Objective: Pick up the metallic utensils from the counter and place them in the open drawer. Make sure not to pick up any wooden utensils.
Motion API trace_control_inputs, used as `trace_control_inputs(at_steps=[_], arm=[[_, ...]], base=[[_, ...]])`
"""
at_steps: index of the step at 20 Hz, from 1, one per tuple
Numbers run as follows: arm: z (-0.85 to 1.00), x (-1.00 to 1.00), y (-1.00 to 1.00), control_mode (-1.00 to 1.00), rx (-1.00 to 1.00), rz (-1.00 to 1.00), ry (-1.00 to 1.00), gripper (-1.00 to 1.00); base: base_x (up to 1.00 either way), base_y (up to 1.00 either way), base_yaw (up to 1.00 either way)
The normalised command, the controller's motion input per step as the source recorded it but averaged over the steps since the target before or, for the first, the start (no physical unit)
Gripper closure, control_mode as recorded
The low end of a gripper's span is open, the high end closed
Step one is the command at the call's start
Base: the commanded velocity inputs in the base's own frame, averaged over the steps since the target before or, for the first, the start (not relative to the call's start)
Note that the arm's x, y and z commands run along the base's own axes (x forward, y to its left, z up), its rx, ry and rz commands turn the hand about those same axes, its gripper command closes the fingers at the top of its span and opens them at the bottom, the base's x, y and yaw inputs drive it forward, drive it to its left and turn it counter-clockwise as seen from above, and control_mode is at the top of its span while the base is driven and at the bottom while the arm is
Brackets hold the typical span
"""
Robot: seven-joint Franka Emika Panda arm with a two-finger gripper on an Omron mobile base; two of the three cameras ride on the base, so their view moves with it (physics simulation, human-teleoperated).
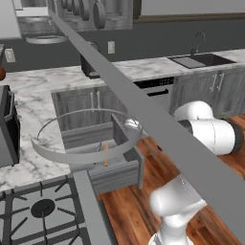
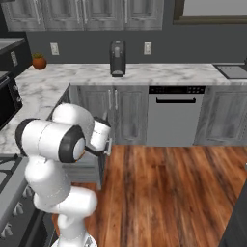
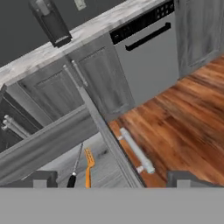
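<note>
The white arm rises from the floor by the stove; it goes up, bends at a big round elbow, and then reaches forward and down toward the open drawer; in the right base view the hand end sits just past the elbow, next to the grey cabinets, and points down.

In the hand view the camera looks down into the drawer; the gripper shows as two small dark finger tips at the bottom, set wide apart with nothing between them, so it is let go and holds nothing.

The fork with the orange handle lies on the grey floor of the drawer; the knife lies just beside it, with its thin silver blade pointing up the picture and its black handle near the bottom; they look very close, but I cannot tell if they touch; in the left base view the fork shows as a small orange line inside the drawer.

The drawer's front panel has a long pale handle; it hangs out over the wooden floor; beyond it stand the dishwasher and a dark coffee machine on the long marble worktop at the back.
</note>
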Motion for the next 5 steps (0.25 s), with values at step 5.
trace_control_inputs(at_steps=[5], arm=[[1.0,-1.0,-0.46,-1.0,0.0,0.0,-0.01,-1.0]], base=[[0.0,0.0,0.0]])
